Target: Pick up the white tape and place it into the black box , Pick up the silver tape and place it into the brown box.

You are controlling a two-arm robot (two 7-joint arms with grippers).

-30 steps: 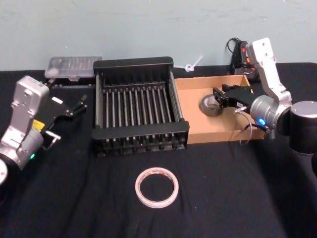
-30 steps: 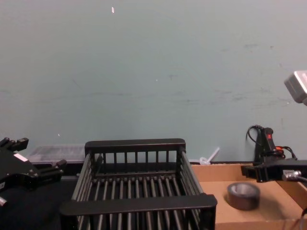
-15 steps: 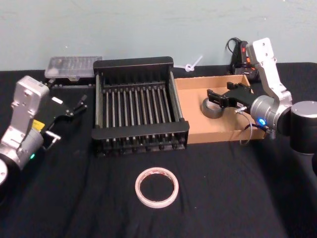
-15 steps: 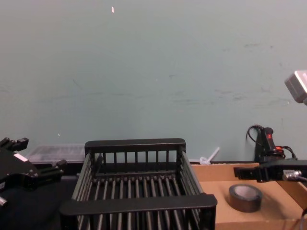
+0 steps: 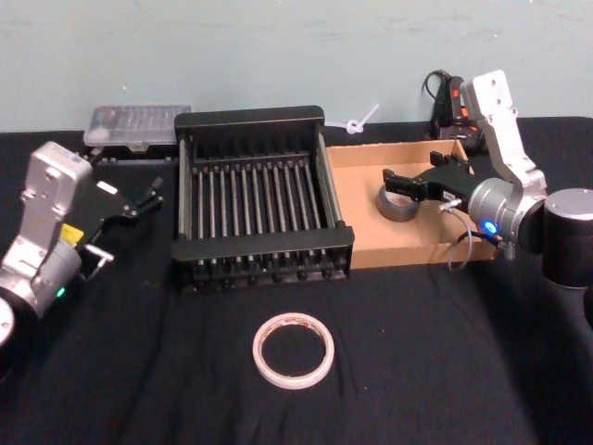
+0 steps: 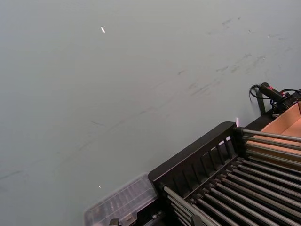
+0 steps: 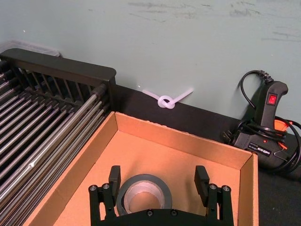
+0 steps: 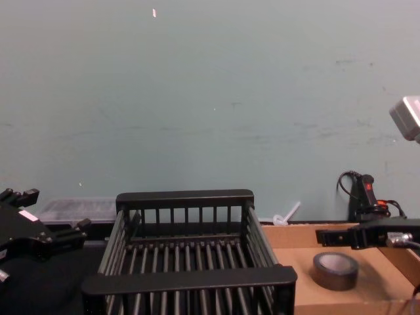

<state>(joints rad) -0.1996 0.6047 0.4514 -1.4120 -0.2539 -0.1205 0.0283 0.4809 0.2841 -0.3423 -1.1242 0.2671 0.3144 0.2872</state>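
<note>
Now silver tape [image 5: 397, 204] inside brown box [image 5: 371, 248]

Looks like a lab or workshop test bench. Plain teal painted wall [image 8: 210, 98], scuffed and marked. Table [image 5: 139, 371] draped in black cloth. Black corded power tool [image 7: 263, 125] with red switch and tangled cable, parked at wall behind cardboard tray [image 7: 183, 141]. Clear plastic parts case [image 5: 136, 124] at back left. Knotted white zip tie [image 7: 165, 100] loose on cloth. Two robot arms, black slatted crate [image 5: 259, 199] laid out as for a trial.
</note>
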